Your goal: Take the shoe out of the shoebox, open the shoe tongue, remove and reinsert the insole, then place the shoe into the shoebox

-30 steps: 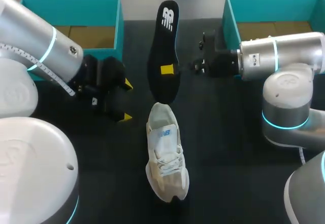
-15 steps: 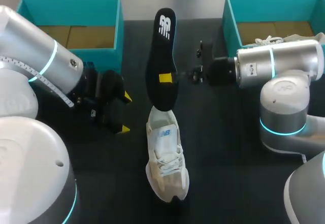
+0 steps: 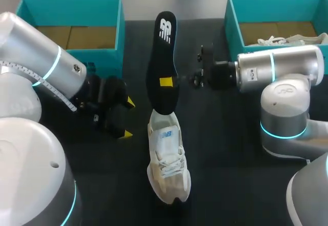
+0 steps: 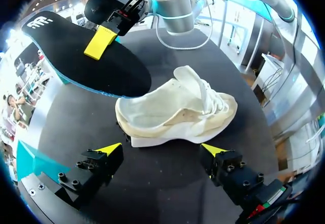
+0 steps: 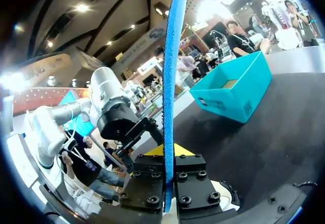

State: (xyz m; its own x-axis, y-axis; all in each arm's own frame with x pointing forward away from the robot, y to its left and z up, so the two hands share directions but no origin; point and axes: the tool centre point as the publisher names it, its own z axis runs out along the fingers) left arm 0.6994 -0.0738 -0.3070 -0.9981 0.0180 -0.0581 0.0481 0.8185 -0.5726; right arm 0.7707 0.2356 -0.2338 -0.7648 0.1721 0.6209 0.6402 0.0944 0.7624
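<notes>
A white shoe (image 3: 166, 157) lies on its sole mid-table, heel toward the back. In the left wrist view the shoe (image 4: 177, 109) is just ahead of my left gripper (image 4: 161, 150), whose fingers stand wide open and apart from it. That left gripper (image 3: 127, 117) hovers to the shoe's left. My right gripper (image 3: 167, 81) is shut on the black insole (image 3: 163, 62) at mid-length. The insole's lower end hangs over the shoe's heel. From the right wrist, the insole (image 5: 168, 82) shows edge-on, blue, pinched in the right gripper (image 5: 167, 150). The insole (image 4: 86, 56) also shows behind the shoe.
A teal shoebox (image 3: 119, 26) stands at the back left. A second teal box (image 3: 228, 21) at the back right holds another white shoe (image 3: 287, 40). My right arm's base (image 3: 284, 128) stands right of the shoe.
The right gripper has carried the insole slightly left and down, so its lower end now overlaps the shoe's heel. The left gripper has shifted a little toward the front.
</notes>
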